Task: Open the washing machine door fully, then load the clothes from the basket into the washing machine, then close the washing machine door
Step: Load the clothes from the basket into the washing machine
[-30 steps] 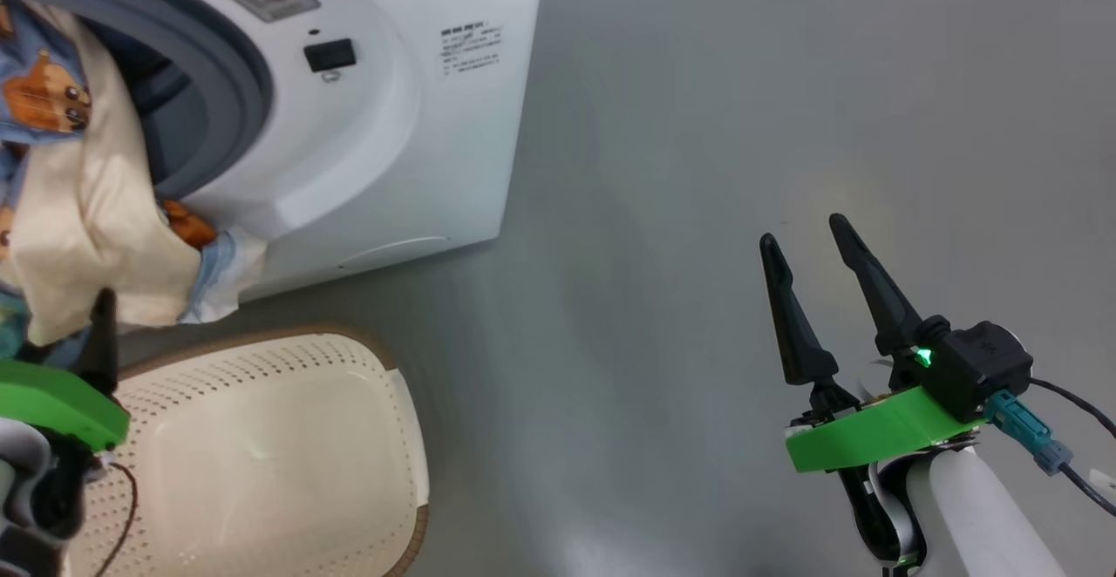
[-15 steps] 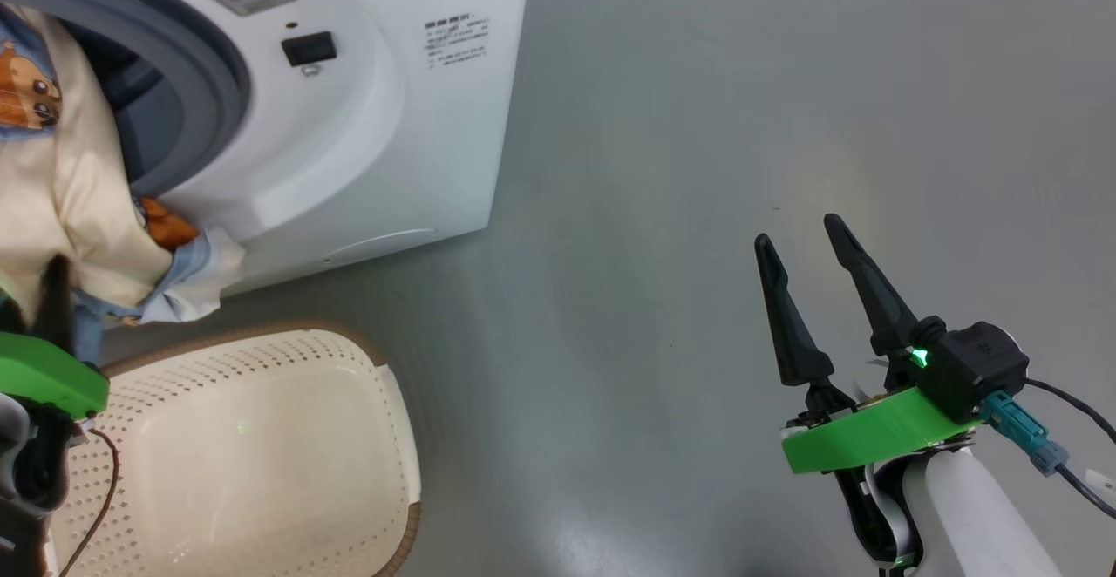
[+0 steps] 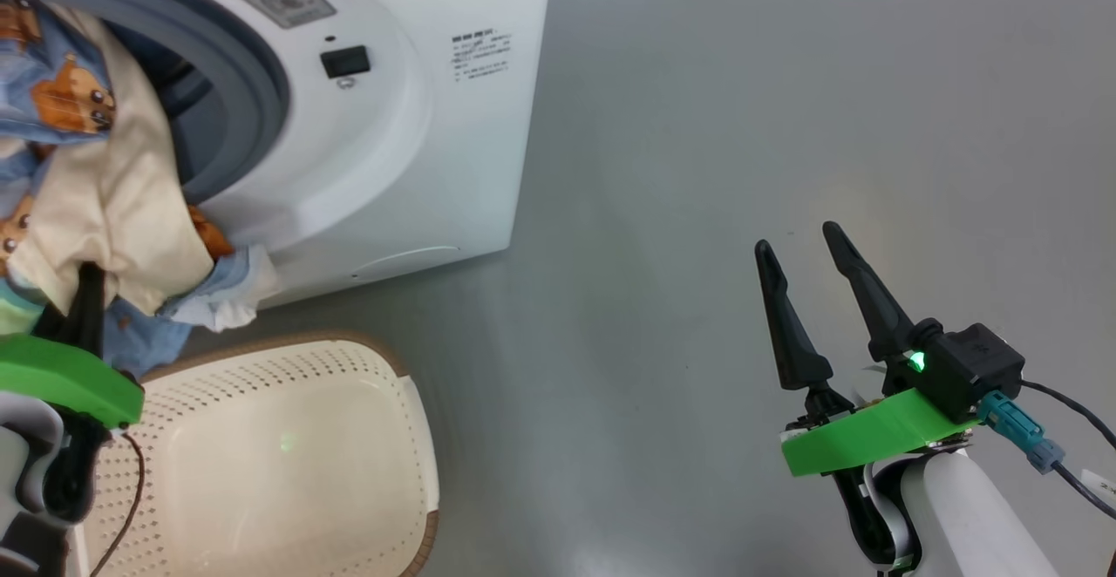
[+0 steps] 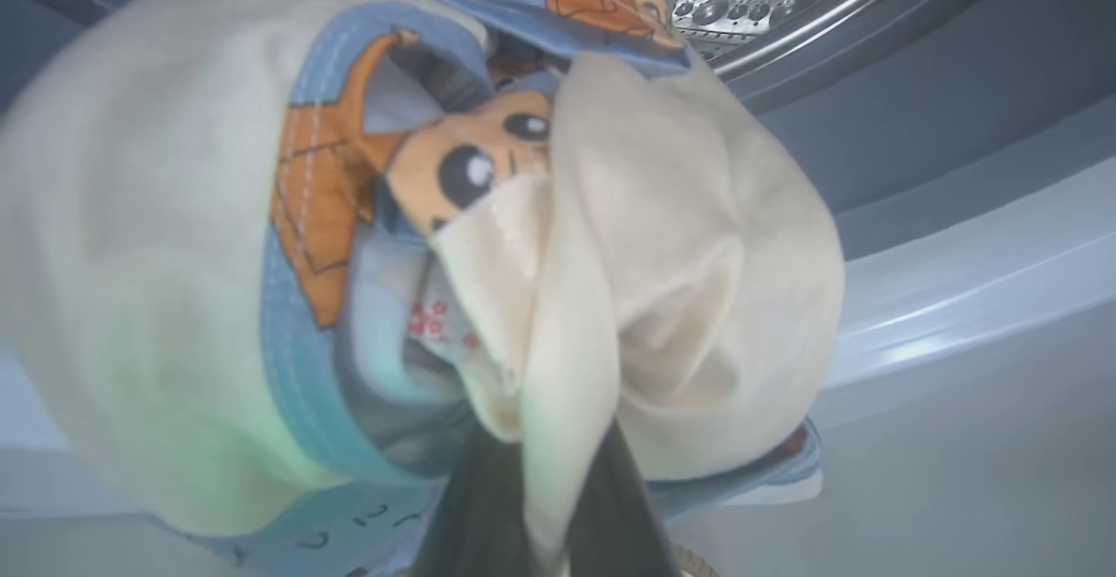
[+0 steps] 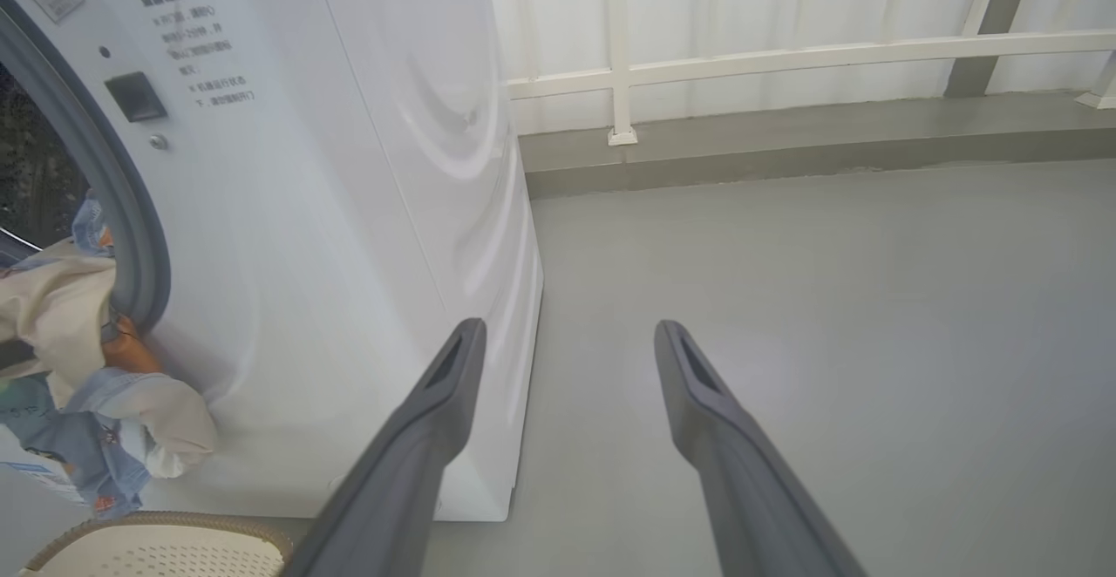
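Left pincer [image 3: 80, 298] is clamped on the clothes [image 3: 113, 202] hanging from the washing machine [image 3: 392, 150] mouth just above the basket [image 3: 261, 368], right pincer [image 3: 798, 237] spread wide over the floor [image 3: 785, 80].

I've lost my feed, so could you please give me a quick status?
Left gripper shut on clothes. Clothes half out of washer, above basket. Right gripper open, empty. No obstruction seen.

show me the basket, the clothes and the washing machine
basket [image 3: 261, 464], head view, bare cream bottom
clothes [image 4: 689, 281], left wrist view, cream fabric fold
washing machine [image 5: 392, 211], right wrist view, white side panel
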